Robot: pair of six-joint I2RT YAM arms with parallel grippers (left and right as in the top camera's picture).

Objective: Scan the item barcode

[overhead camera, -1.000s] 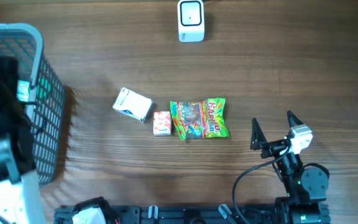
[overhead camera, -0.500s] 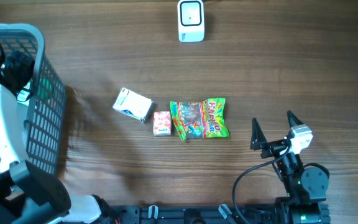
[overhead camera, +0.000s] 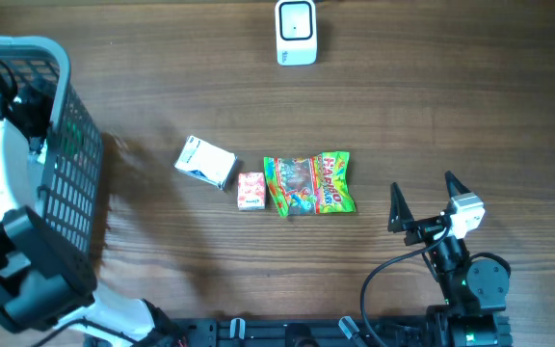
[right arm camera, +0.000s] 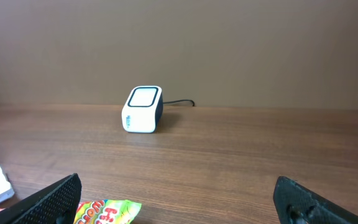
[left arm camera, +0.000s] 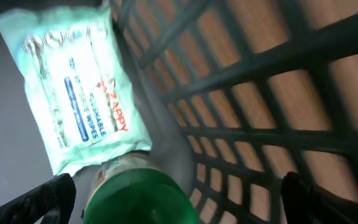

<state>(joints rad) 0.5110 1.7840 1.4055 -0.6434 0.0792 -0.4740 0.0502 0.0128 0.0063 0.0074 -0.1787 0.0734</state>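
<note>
Both my end effectors are spread, empty. Left end effector [left arm camera: 176, 186] hangs inside the basket [overhead camera: 66, 164] at the desk's left edge, over a green lid [left arm camera: 138, 196] touching the wipes pack [left arm camera: 73, 87]. Right end effector [overhead camera: 421, 183] idle. Judgement: centre on one item, grip squarely, leave the barcode clear for the scanner [overhead camera: 296, 32] at the far edge.

White scanner [right arm camera: 143, 109] stands upright on wooden table [right arm camera: 241, 155].
</note>
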